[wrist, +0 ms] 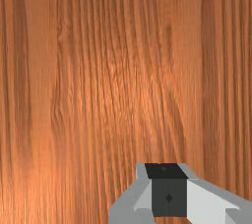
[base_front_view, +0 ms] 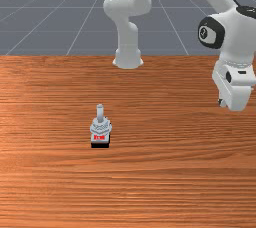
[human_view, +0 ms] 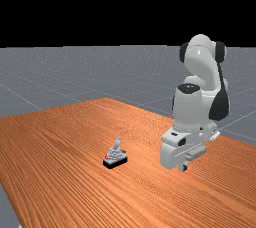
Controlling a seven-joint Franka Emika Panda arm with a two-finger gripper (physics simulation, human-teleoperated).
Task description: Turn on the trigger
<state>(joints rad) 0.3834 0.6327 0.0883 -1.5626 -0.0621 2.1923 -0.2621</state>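
Standing trigger [base_front_view: 100, 131]: upright on the tabletop [base_front_view: 175, 182], grey stick [base_front_view: 100, 112] on top.
Gripper [human_view: 184, 167]: closed, empty, well apart from the trigger, toward the front view's right.
Arm's step [human_view: 187, 107]: the approach, I'd say.
Next move: swing across above the trigger, then ease down to its stick.

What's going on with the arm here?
Nobody's handling anything right now. The Panda's gripper is at the front view's right, apart from the small grey joystick-like device, presumably the trigger to turn on. That sits on the wooden table with its stick up. Can't tell from this whether it's on.
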